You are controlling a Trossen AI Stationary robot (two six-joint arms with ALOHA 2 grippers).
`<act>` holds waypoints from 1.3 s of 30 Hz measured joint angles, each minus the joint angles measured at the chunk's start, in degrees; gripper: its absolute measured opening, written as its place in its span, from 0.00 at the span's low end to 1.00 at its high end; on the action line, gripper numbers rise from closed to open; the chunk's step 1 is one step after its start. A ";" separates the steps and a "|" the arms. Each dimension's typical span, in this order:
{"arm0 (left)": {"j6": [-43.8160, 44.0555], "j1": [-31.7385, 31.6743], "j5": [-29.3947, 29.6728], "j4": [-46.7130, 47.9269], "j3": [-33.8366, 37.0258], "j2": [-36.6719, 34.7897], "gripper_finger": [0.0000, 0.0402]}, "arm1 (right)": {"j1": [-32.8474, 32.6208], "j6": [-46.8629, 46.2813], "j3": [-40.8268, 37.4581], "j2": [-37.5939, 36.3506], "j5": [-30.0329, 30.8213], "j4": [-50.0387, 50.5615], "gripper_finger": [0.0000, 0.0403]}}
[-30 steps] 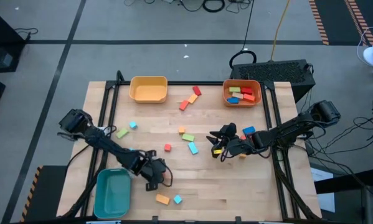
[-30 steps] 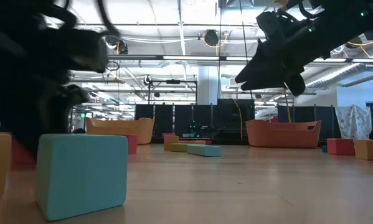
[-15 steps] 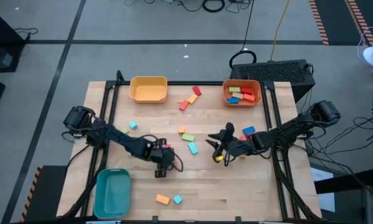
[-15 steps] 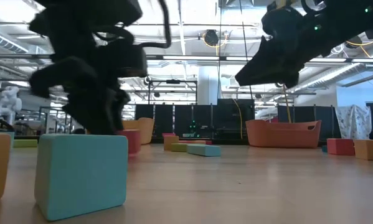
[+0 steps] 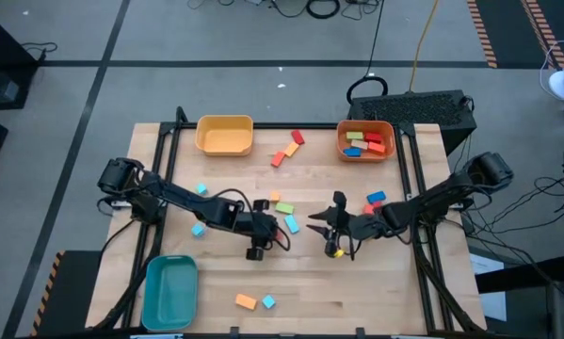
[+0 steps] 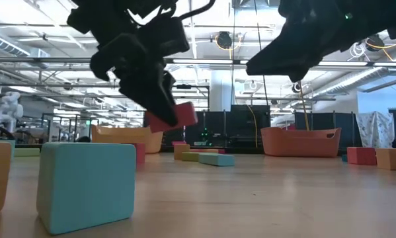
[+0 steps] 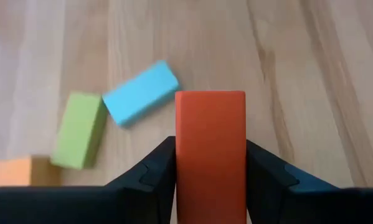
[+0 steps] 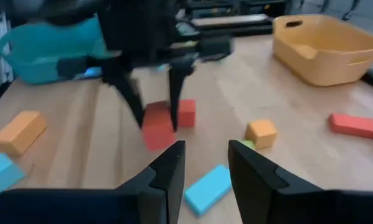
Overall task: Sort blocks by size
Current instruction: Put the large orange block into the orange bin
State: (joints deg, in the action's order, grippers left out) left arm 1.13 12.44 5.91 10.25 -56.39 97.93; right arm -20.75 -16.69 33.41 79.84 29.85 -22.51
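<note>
My left gripper (image 7: 210, 152) is shut on a red block (image 7: 210, 143) above the middle of the table (image 5: 357, 282). It also shows in the high view (image 5: 270, 229) and the low view (image 6: 151, 86). Beyond it a light blue block (image 7: 141, 93), a green block (image 7: 80, 129) and an orange block (image 7: 21, 171) lie flat on the wood. My right gripper (image 8: 202, 165) stands open just right of the middle (image 5: 322, 219), facing the left gripper, with nothing between its fingers. A small red cube (image 8: 186, 112) sits on the table behind the held block (image 8: 157, 132). My left gripper pinches the red block by its two long sides (image 7: 181, 158) between its two fingers. The fingers slant down toward the table's right side and lie across the block, which sticks out on both sides of them. The block is lifted clear of the table and tilted.
At the far edge stand a yellow bin (image 5: 225, 135) and an orange bin (image 5: 365, 141) holding several blocks. A teal bin (image 5: 169, 292) sits at the near left. More blocks lie scattered, among them orange (image 5: 246, 301), light blue (image 5: 268, 301) and blue (image 5: 376, 198).
My left gripper has carried the red block from beside the teal bin toward the table's middle, going right and a little far. It has risen slightly and rolled its wrist. My right gripper has rolled about its own axis, staying nearly in place.
</note>
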 joint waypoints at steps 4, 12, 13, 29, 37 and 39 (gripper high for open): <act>-1.78 -0.08 -1.54 -3.05 -0.19 0.00 0.36 | 0.02 -0.07 0.00 2.37 0.26 -1.42 0.35; -3.38 -0.60 -2.90 -7.16 -0.19 -0.02 0.36 | 0.85 0.24 0.02 3.94 0.45 -3.99 0.52; -3.25 -0.82 -3.15 -7.61 -0.20 -0.02 0.36 | 0.85 0.26 0.14 3.86 0.44 -3.78 0.53; -4.53 -3.31 -4.30 -11.13 -0.26 -0.04 0.36 | 4.24 8.22 16.84 8.20 -4.99 18.68 0.55; -4.60 -3.47 -4.28 -11.16 -0.19 -0.04 0.36 | 4.22 7.43 17.00 11.87 -7.31 16.93 0.55; -4.65 -3.41 -4.26 -10.76 -0.17 -0.04 0.36 | 4.20 7.34 17.03 12.80 -7.39 16.36 0.55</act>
State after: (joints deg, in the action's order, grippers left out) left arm -3.52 9.04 1.65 -0.51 -56.55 97.89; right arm -16.56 -9.34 50.43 92.64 22.46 -6.15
